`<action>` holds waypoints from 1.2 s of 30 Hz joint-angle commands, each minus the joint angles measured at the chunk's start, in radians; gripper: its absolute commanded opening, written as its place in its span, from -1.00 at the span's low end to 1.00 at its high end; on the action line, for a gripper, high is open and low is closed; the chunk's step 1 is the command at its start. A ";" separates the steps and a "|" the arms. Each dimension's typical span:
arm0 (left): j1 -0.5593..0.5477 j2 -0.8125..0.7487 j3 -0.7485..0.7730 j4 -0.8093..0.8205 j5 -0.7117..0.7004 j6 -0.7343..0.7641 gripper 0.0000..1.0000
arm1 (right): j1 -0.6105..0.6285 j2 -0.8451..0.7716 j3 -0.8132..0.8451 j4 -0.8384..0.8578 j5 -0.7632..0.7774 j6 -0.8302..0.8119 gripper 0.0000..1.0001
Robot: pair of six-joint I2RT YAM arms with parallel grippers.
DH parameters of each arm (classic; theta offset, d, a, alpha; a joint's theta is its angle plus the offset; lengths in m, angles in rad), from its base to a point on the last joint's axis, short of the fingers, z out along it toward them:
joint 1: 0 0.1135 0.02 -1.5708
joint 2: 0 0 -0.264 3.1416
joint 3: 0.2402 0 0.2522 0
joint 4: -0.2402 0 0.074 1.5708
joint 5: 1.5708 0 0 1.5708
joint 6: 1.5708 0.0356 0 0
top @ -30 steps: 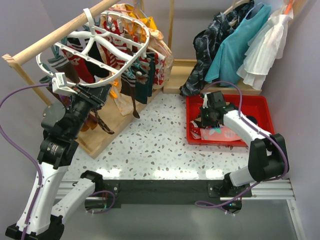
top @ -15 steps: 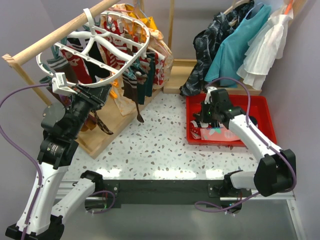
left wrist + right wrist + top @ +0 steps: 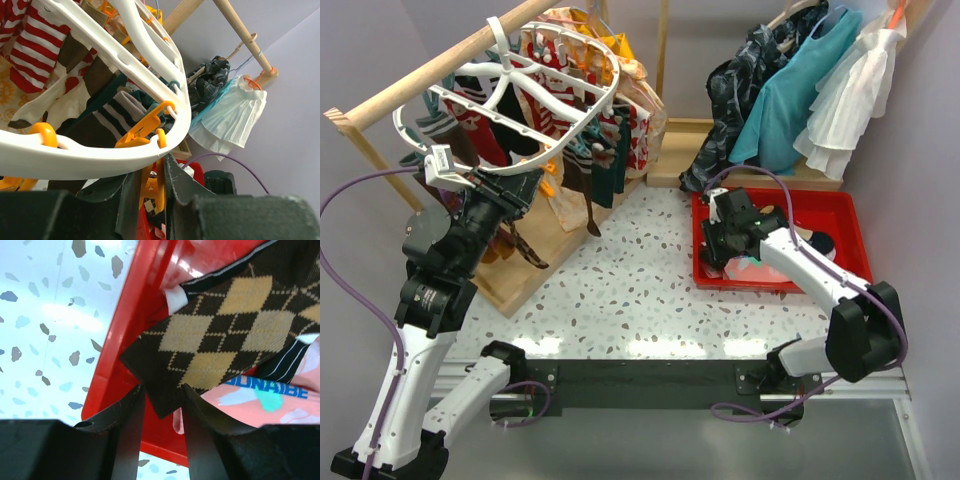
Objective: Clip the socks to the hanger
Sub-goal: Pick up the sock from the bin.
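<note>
The white oval hanger (image 3: 582,115) hangs from the wooden rail with several socks (image 3: 605,165) clipped under it. In the left wrist view its rim (image 3: 100,160) crosses just above my fingers. My left gripper (image 3: 523,187) is shut on an orange clip (image 3: 150,187) below that rim, and it also shows in the left wrist view (image 3: 152,200). My right gripper (image 3: 720,245) is at the left end of the red tray (image 3: 840,215). In the right wrist view the right gripper (image 3: 162,440) is part open around the corner of a brown-black argyle sock (image 3: 225,335).
The wooden rail (image 3: 430,75) runs along the left. Teal and white dresses (image 3: 790,100) and a dark garment hang at the back right. A peach printed cloth (image 3: 270,400) lies in the tray under the sock. A wooden base (image 3: 545,245) stands below the hanger.
My right gripper has moved left and nearer inside the tray, part open around the argyle sock. The left arm has stayed at the clip.
</note>
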 commanded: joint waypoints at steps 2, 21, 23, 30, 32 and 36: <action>0.004 0.010 0.002 0.059 0.028 0.016 -0.74 | 0.026 0.023 0.056 -0.019 0.072 -0.111 -0.22; 0.004 0.016 0.005 0.053 0.033 0.018 -0.74 | 0.032 0.066 0.049 -0.010 0.009 -0.192 -0.28; 0.004 0.015 0.005 0.053 0.031 0.018 -0.74 | 0.032 0.075 0.043 -0.001 0.013 -0.192 -0.29; 0.006 0.012 0.007 0.049 0.028 0.022 -0.74 | 0.032 0.094 0.026 0.031 0.048 -0.189 -0.41; 0.004 0.012 0.007 0.047 0.028 0.022 -0.74 | 0.032 0.095 0.023 0.036 0.068 -0.185 -0.51; 0.004 0.010 0.007 0.046 0.027 0.022 -0.74 | 0.034 0.103 0.018 0.054 0.092 -0.183 -0.56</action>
